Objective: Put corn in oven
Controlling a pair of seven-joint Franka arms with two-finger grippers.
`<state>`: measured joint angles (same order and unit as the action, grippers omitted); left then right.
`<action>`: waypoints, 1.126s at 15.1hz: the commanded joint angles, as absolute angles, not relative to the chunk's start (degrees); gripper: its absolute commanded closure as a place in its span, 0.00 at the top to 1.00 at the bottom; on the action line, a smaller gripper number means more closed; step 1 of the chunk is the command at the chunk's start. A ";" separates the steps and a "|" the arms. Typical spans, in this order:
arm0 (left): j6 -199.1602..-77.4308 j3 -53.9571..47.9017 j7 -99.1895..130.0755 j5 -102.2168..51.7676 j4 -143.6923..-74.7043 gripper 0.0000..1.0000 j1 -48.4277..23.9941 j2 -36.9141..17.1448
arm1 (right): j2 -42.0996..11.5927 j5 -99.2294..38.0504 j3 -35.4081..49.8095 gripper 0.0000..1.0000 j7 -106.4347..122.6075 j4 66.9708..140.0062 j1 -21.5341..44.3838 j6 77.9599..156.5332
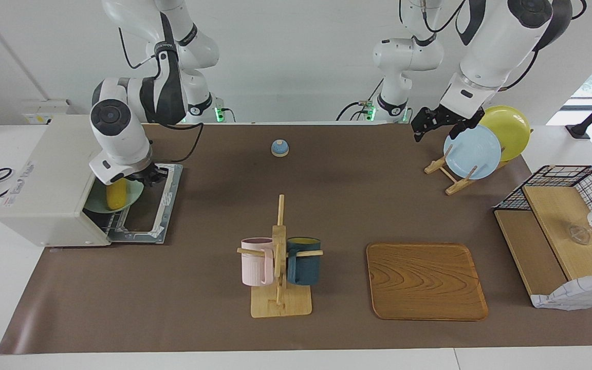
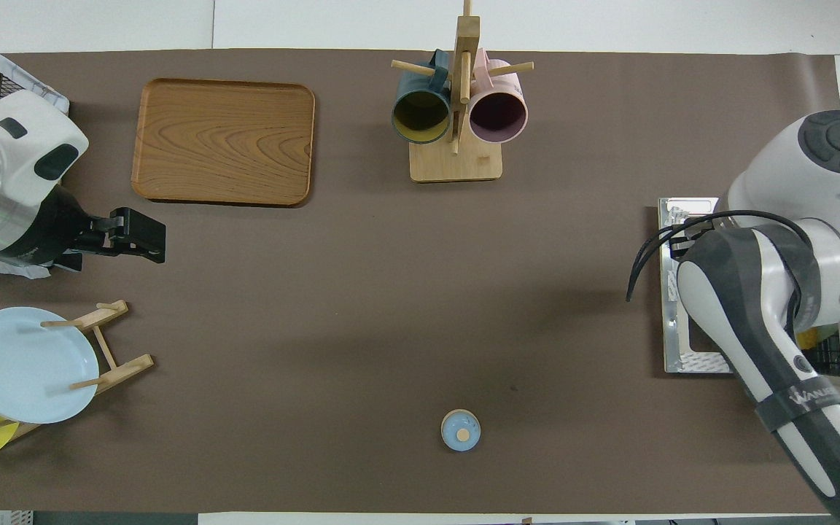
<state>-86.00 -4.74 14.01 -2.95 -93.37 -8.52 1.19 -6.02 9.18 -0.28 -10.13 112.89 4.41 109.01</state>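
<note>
The oven (image 1: 49,190) stands at the right arm's end of the tabletop (image 1: 214,318), its door (image 1: 147,205) folded down flat in front of it. The corn (image 1: 116,195) lies on a pale green plate (image 1: 131,198) at the oven's mouth, the plate partly inside the opening and partly over the lowered door. The right end effector (image 1: 149,174) is down at the plate's edge just over the door; the arm's own wrist hides most of it, so I cannot tell whether its fingers grip the plate or stand apart. In the overhead view the right arm covers the oven's mouth, and the door, a bit of the corn and part of the oven show beside it. The left end effector (image 1: 437,123) hangs in the air over the dish rack (image 1: 450,180), which carries a light blue plate (image 1: 473,151) and a yellow plate (image 1: 509,126); this arm waits, and its fingers are wide open. Near the middle of the tabletop a mug stand (image 1: 279,277) carries a pink mug (image 1: 256,262) and a dark teal mug (image 1: 303,262), with a wooden tray (image 1: 424,280) beside it toward the left arm's end. A small blue lidded jar (image 1: 279,148) sits nearer to the robots than the mug stand
</note>
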 commanded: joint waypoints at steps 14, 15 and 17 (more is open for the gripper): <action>-86.22 -4.66 13.80 -3.52 -93.25 1.00 -8.26 1.58 | -10.46 8.70 -0.26 0.00 -12.92 123.84 4.92 123.05; -86.22 -4.66 13.80 -3.52 -93.25 1.00 -8.17 1.58 | -10.46 9.40 -0.26 0.00 -13.01 123.84 5.18 122.52; -86.22 -4.66 13.80 -3.52 -93.25 1.00 -8.17 1.58 | -10.46 11.41 -0.26 0.00 -13.01 123.40 5.54 121.21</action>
<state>-86.00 -4.72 14.01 -2.95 -93.37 -8.52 1.19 -11.58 9.63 -0.54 -12.39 122.45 5.65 121.74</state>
